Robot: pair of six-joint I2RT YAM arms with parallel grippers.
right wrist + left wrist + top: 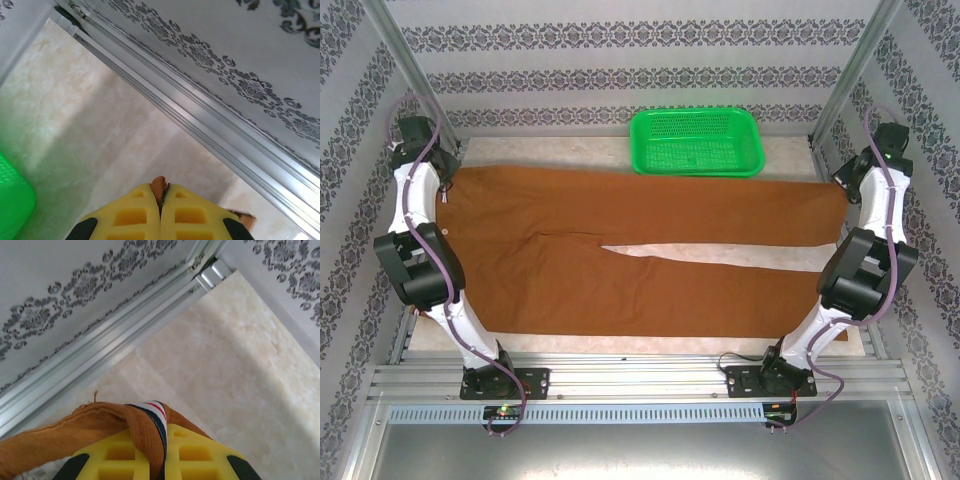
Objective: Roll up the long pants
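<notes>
The long pants (620,255) are spread across the table with their far edge held up, rust-brown, waist at the left and both legs running right. A small pale button (457,233) sits near the waist edge. My left gripper (444,185) is at the far left corner of the waist. In the left wrist view its yellow fingers (200,450) are shut on the waistband (145,432), whose striped lining (152,410) shows. My right gripper (847,186) is at the end of the far leg. In the right wrist view it (161,192) is shut on a bit of brown hem (159,186).
A green mesh basket (698,140) stands at the back middle, just beyond the far leg, and its corner (12,200) shows left of the right gripper. Metal frame rails (100,345) and patterned walls close in the marble table (240,370) on both sides.
</notes>
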